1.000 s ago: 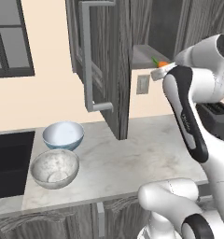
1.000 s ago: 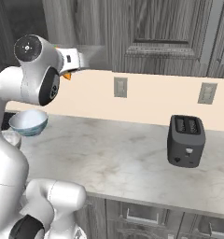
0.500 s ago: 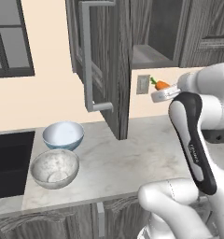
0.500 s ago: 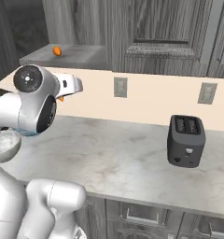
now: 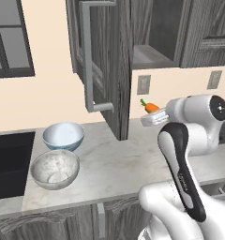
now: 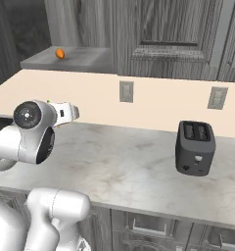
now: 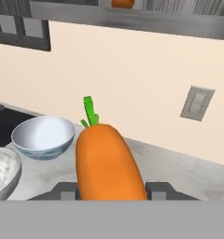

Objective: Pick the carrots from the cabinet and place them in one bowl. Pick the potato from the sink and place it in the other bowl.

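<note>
Now, sweeping from the left of my left base view, I have the black sink (image 5: pixel 9 161) set into the counter's (image 5: pixel 114 164) near end, and just beside it the two bowls: the smooth pale blue-white bowl (image 5: pixel 63 135) toward the wall and the mottled grey bowl (image 5: pixel 55 168) nearer the counter's front edge, close together, though I cannot tell whether their rims touch. Next comes the dark wood-grain cabinet (image 5: pixel 107 56), its door swung open with the long bar handle (image 5: pixel 88 61) facing me. Right of the door, my gripper (image 5: pixel 154 112) is above the counter, in front of the wall outlet (image 5: pixel 143 85), pinching one carrot (image 5: pixel 151 107) with its green top pointing up and left. Through the hand view that carrot (image 7: pixel 109 163) sits clamped between the two fingers, its leafy end aimed at the wall, with both bowls off to its left. In my right base view the second carrot (image 6: pixel 59 53) lies on the cabinet's shelf (image 6: pixel 75 58), and further right a dark toaster (image 6: pixel 195 147) stands on the counter.
</note>
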### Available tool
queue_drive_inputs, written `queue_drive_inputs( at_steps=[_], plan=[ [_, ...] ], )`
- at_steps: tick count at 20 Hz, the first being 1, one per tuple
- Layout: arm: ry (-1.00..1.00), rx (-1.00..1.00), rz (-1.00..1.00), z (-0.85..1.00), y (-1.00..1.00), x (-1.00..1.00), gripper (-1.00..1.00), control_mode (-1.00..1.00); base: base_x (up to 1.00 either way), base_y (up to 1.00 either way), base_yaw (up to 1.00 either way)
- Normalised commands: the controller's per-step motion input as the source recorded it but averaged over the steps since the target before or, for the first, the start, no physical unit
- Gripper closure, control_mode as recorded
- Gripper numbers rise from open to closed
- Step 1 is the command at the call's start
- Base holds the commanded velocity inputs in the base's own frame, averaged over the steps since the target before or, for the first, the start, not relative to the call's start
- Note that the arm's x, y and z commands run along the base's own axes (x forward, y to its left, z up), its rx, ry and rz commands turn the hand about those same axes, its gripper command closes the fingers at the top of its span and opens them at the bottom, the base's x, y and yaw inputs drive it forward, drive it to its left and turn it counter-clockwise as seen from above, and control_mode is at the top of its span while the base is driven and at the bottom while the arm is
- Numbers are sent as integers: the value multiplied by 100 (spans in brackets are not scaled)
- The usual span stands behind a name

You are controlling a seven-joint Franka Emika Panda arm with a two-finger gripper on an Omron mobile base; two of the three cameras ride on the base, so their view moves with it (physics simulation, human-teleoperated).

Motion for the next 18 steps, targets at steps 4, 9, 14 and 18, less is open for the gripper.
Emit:
queue_drive_inputs(
  at_steps=[4, 9, 14, 18],
  plan=[
    [0, 0, 0, -53, 38, 1, 100, -100, 0, 0, 0],
    [0, 0, 0, -52, 34, 12, 100, -100, 0, 0, 0],
    [1, 0, 1, -61, 35, 21, 100, -100, 0, 0, 0],
    [0, 0, 1, -51, 29, 25, 100, -100, 0, 0, 0]
  ],
)
